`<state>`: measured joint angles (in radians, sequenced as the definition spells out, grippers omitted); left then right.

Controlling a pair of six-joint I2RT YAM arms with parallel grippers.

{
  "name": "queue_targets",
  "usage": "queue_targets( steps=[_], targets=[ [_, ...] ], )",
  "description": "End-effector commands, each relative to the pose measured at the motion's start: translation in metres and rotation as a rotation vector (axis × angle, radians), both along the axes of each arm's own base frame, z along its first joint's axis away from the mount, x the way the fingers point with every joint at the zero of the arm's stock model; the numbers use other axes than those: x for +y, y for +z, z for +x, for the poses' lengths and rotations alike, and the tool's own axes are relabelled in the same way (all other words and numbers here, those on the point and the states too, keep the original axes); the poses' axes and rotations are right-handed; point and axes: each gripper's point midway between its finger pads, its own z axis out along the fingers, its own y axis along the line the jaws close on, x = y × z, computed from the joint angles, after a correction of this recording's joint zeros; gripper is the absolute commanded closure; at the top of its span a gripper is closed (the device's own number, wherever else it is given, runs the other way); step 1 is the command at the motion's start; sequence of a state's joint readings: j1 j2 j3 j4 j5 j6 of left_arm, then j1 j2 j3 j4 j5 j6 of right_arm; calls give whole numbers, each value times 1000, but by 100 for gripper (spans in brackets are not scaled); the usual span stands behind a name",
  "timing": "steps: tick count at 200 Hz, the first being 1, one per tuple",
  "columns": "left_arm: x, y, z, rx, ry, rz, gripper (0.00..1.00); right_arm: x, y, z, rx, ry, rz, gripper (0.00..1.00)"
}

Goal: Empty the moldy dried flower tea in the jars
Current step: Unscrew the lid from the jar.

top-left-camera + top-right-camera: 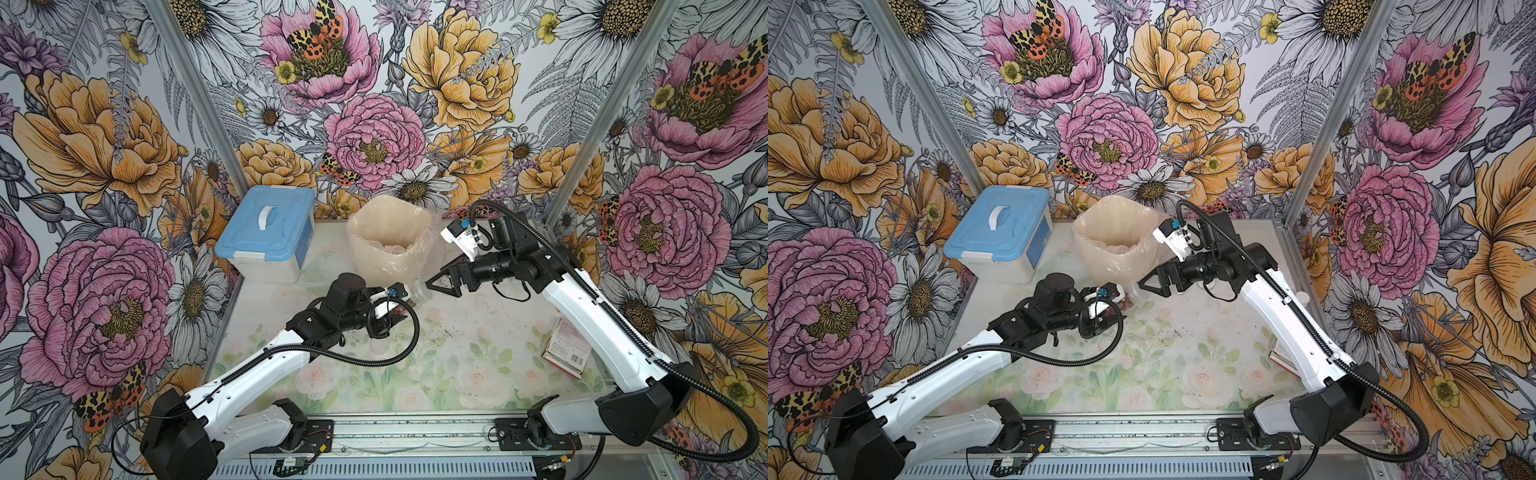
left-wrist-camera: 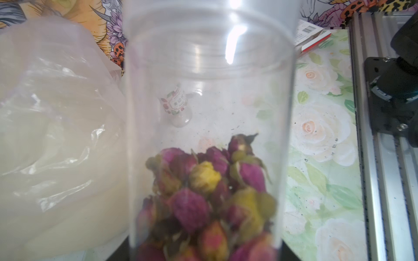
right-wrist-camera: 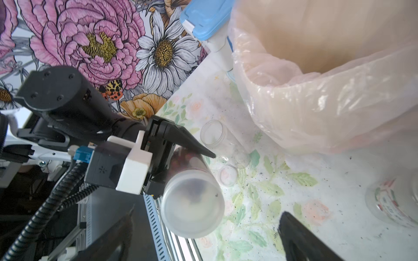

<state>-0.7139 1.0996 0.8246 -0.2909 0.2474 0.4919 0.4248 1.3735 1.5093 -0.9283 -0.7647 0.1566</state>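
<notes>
My left gripper (image 1: 395, 318) is shut on a clear jar (image 2: 208, 101), held on its side near the bin. The moldy dried flower tea (image 2: 208, 192), pink and yellowish buds, fills the jar's gripped end. A translucent-white lid (image 3: 192, 203) covers the jar's free end. My right gripper (image 3: 208, 212) is open, its fingers (image 3: 300, 239) wide on either side of the lid and not touching it. In both top views the jar (image 1: 419, 294) (image 1: 1136, 296) lies between the two grippers. An open, empty jar (image 3: 212, 135) and a labelled jar (image 3: 393, 203) lie on the table.
A bin lined with a pale plastic bag (image 1: 374, 266) stands just behind the grippers. A white box with a blue lid (image 1: 266, 232) is at the back left. A loose lid (image 3: 227, 175) lies by the empty jar. A red-and-white carton (image 1: 565, 349) lies under my right arm.
</notes>
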Motion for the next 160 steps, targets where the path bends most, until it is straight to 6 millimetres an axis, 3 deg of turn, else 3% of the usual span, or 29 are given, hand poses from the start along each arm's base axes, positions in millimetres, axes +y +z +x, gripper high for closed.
queue_targets(
  steps=[1,31,110,160],
  targets=[
    [2,9,13,-105,61,28,64,-1,16,3,116,-115,56,3],
    [0,5,18,-134,80,78,64,4,-3,4,226,-136,47,7],
    [-3,5,21,-149,85,96,65,19,-44,-5,286,-94,-40,13],
    [-4,4,18,-143,71,92,65,26,-49,-7,290,-67,-49,30]
  ],
)
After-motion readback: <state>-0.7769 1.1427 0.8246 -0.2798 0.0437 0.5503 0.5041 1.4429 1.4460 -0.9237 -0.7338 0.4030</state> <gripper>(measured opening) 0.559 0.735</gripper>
